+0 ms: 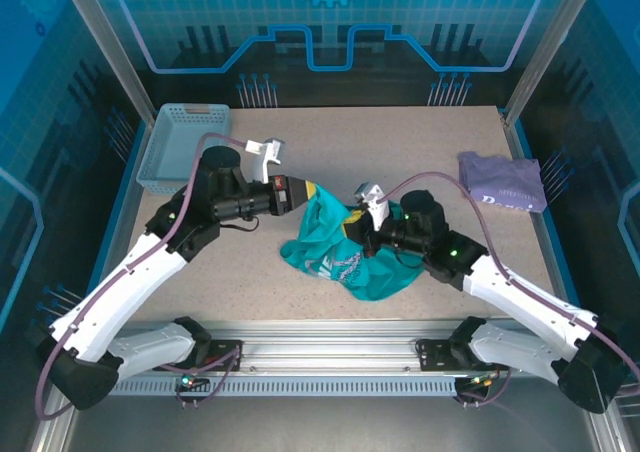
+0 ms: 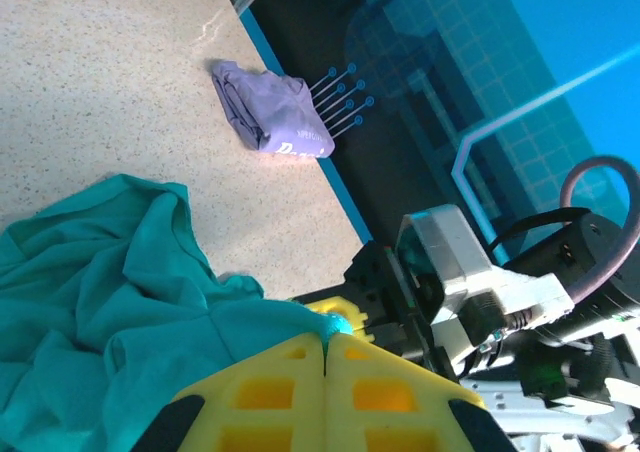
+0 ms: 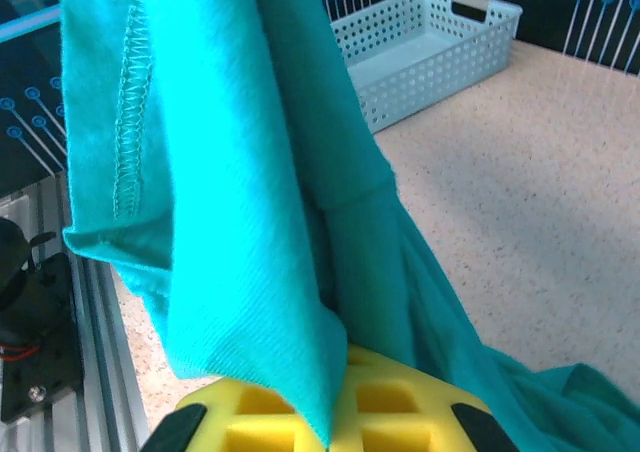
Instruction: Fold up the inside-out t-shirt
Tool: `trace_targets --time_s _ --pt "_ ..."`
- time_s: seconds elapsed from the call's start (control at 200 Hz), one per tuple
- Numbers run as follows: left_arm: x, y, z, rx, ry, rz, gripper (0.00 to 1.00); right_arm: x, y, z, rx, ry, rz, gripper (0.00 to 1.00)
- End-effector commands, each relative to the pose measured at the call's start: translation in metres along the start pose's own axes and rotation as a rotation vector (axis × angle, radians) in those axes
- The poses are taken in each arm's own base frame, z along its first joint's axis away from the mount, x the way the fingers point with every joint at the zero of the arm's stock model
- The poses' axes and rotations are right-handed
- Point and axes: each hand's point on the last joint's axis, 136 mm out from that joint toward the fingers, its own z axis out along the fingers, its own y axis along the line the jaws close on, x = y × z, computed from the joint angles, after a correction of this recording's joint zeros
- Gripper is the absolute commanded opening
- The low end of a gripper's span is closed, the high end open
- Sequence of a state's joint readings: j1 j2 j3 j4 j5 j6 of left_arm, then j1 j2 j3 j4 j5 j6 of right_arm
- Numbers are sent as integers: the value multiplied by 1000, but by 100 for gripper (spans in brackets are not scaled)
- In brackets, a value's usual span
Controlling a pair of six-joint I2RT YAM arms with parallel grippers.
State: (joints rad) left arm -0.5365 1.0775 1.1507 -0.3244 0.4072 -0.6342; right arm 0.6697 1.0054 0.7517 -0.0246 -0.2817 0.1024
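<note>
Top external view, starting at the left: a pale blue slatted basket [image 1: 185, 150] sits at the far left corner of the speckled surface [image 1: 420, 142]. Just beside it the left gripper [image 1: 312, 192] reaches toward the middle. Its yellow fingers [image 2: 270, 392] are pressed together with a bit of teal cloth nipped at their tips, so it is grasping the upper edge of the t-shirt [image 1: 345, 257]. The t-shirt lies crumpled in a heap at the middle of the surface, toward the near edge, between the two arms. On its right side the right gripper [image 1: 352, 232] is clenched on a fold of it too. From the right wrist the cloth runs out from between the yellow fingers, a stitched hem showing. Far right, well apart, a folded lavender garment [image 1: 503, 180] rests by the edge of the surface.
</note>
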Motion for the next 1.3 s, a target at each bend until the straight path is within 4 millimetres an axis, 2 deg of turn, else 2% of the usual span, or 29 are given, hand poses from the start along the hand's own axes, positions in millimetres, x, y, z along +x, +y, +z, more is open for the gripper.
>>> trace_targets --time_s 0.0,0.17,0.27,0.39,0.475,0.57,0.68,0.815,0.965,1.296 --pt "-3 -11 -11 69 -6 -35 0 -6 20 -14 -190 -14 -102 0" --pt "0 11 -5 -18 9 -13 0 -17 40 -19 -353 -63 -121 0" --pt "3 29 2 -90 27 0 0 -21 41 -16 -372 -79 -115 0" --pt "6 43 6 -138 33 28 22 -28 36 -13 -351 -106 -107 0" --pt "7 44 3 -148 31 54 35 -30 32 -10 -324 -113 -104 0" --pt "8 39 -8 -140 6 94 43 -28 26 -7 -295 -111 -99 0" --pt "15 28 -19 -101 -13 127 48 -29 23 -6 -276 -119 -89 0" --pt "36 20 -22 -48 32 153 48 -30 20 -4 -262 -123 -85 0" --pt "58 16 -4 52 139 110 43 -31 20 -4 -265 -123 -84 0" --pt "63 25 36 128 208 -18 40 -29 20 -6 -256 -124 -89 0"
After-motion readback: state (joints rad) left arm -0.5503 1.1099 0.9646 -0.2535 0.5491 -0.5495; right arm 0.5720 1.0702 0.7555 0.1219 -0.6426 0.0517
